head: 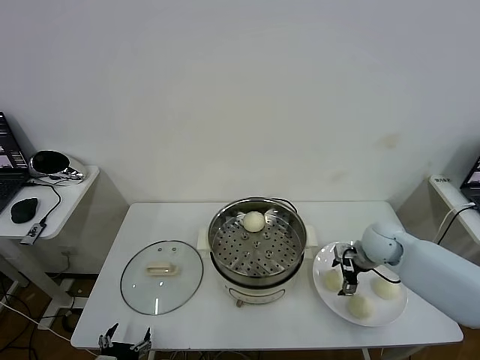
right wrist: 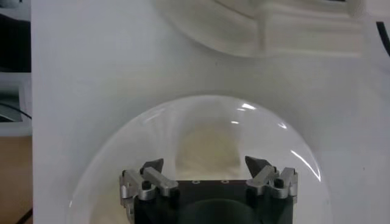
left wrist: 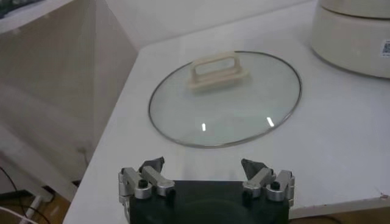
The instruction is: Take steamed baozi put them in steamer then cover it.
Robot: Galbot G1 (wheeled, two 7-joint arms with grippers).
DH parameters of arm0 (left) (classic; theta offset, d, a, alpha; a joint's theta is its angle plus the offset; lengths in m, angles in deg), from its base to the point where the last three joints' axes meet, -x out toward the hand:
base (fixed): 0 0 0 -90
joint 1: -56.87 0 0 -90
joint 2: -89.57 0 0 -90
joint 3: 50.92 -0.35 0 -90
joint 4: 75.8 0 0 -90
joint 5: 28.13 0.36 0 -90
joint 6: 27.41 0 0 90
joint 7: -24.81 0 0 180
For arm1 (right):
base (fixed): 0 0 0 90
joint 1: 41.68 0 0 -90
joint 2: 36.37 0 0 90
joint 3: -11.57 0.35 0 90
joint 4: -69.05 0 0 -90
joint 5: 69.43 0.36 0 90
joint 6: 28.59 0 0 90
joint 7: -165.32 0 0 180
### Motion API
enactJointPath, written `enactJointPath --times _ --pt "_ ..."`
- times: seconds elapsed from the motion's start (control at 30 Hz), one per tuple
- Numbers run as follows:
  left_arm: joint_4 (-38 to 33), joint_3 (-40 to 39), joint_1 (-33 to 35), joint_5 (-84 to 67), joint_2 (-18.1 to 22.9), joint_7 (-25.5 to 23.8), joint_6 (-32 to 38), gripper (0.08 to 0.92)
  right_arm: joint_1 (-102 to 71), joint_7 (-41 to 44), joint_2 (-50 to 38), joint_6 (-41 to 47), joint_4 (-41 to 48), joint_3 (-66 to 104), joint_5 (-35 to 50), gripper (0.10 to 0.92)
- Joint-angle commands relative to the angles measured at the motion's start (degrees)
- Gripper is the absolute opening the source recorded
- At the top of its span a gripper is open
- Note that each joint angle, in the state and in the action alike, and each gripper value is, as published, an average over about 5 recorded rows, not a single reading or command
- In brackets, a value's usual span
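The shiny steamer (head: 257,244) stands at the table's middle on its white pot base. One creamy baozi (head: 254,221) lies at the back of its perforated floor. Three more baozi (head: 331,280) (head: 386,288) (head: 361,306) rest on a white plate (head: 395,307) to the right. My right gripper (head: 349,283) hangs open low over the plate, beside the leftmost bun. In the right wrist view my right gripper (right wrist: 205,165) has that baozi (right wrist: 207,143) just beyond its spread fingertips, untouched. The glass lid (head: 162,276) lies flat to the steamer's left. My left gripper (head: 124,345) waits open at the front edge.
In the left wrist view my left gripper (left wrist: 204,165) faces the lid (left wrist: 244,109) with its cream handle (left wrist: 216,72), and the pot base (left wrist: 353,30) shows behind. A side table (head: 67,202) with a mouse and a laptop stands far left.
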Motion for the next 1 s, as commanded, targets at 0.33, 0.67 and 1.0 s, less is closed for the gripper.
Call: enactJointPath --times 0.33,0.67,1.0 --pt "0.33 -0.13 0.06 0.02 -0.01 0.14 0.01 0.823 -0.08 -0.31 1.63 0.14 1.35 0.15 -0.42 0.823" --pt "0.34 -0.36 0.07 0.1 0.16 0.16 0.02 0.823 0.13 0.1 0.61 -0.09 1.17 0.11 -0.21 0.705" --pt "0.09 -0.52 0.16 0.22 0.3 0.2 0.03 0.823 3.22 0.31 -1.14 0.43 -0.02 -0.55 1.53 0.652"
